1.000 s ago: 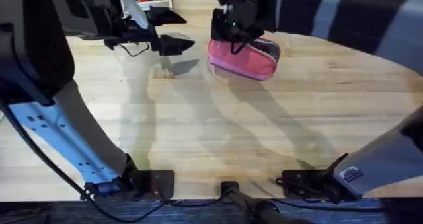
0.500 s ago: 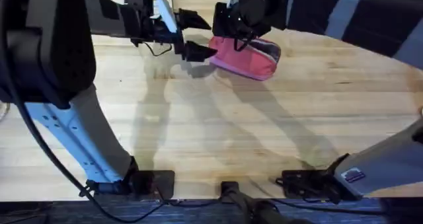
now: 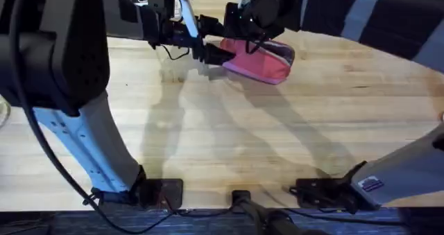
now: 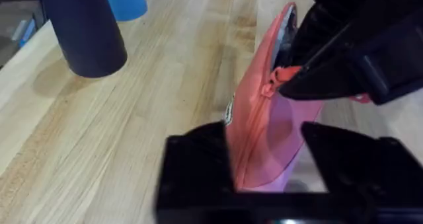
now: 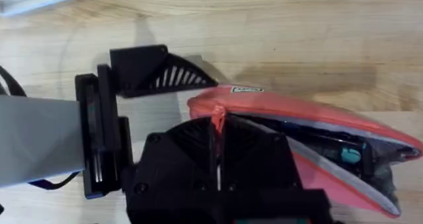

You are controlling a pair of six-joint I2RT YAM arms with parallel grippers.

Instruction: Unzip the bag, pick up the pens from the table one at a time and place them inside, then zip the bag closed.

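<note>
The bag [image 3: 260,60] lies near the far edge of the worktop [image 3: 277,138], about in the middle of that edge. Its zipper is open along most of the top, and the inside shows. The right tool [image 5: 218,128] sits over the closed end of the bag, its fingers together on the orange zipper pull [image 4: 283,74]. The left tool [image 4: 264,168] is at the same end of the bag, its fingers apart with the pink fabric between them. A dark blue cylinder [image 4: 82,26] stands on the worktop nearby.
</note>
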